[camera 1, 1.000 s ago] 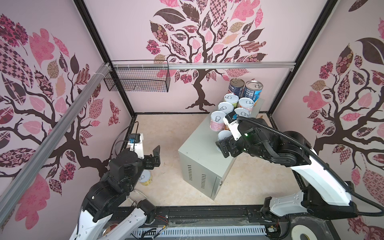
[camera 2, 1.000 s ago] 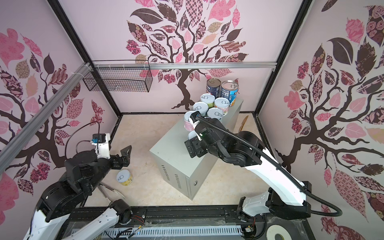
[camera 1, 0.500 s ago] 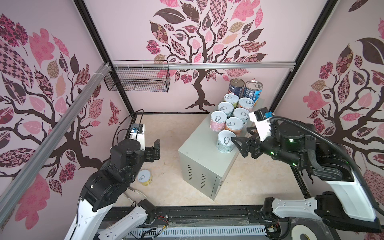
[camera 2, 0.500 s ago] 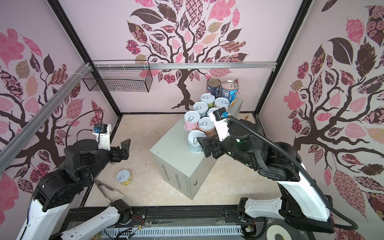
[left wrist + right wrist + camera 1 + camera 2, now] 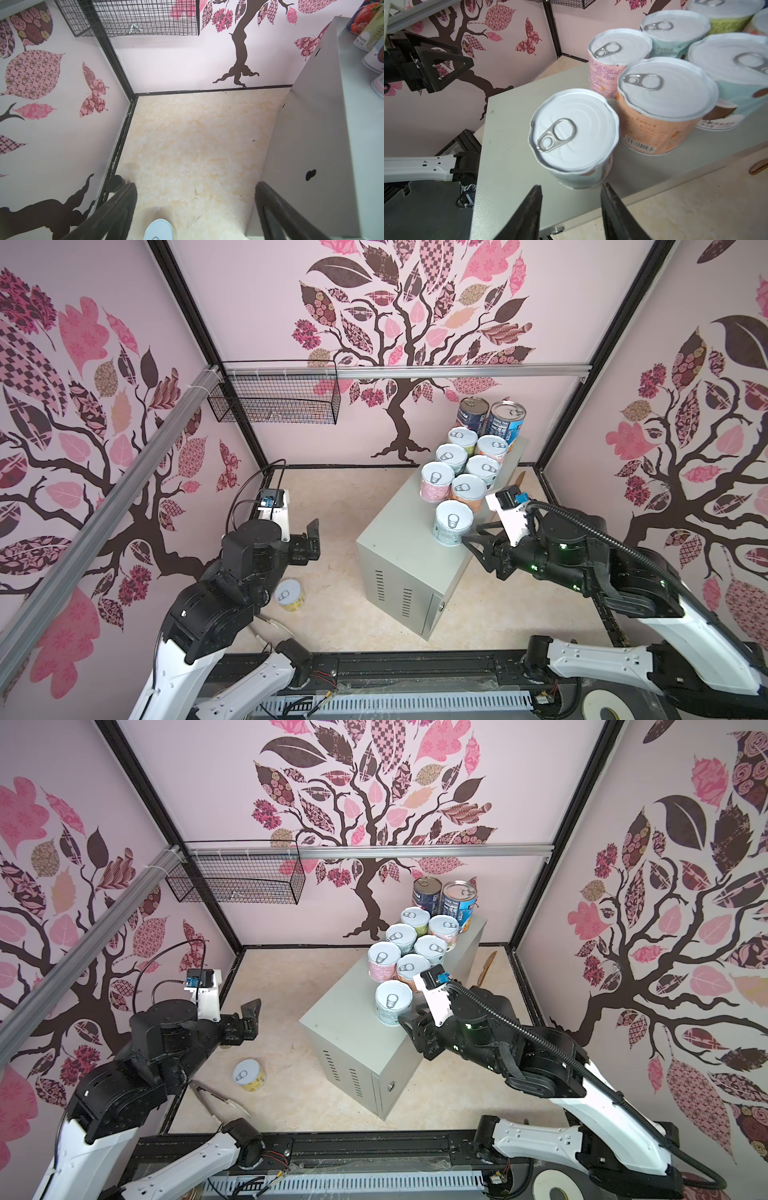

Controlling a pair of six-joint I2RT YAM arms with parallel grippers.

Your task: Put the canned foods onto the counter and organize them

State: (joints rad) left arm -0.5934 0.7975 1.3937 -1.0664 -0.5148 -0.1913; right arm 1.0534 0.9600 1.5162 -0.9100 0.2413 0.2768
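Counting nine tins on the long light grey metal worktop (image 5: 399, 539), with my right end effector (image 5: 467, 537) closing and empty, I judge my open left end effector (image 5: 195, 185) must next descend over the short yellow-labelled tin (image 5: 289, 594) on the floor.

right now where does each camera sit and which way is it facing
Top views: high at the front, looking down at both arms, the grey box and the yellow can on the floor.
Left wrist: faces the back corner; left gripper open.
Right wrist: faces the nearest can; right gripper empty.
Shared: box and cans.
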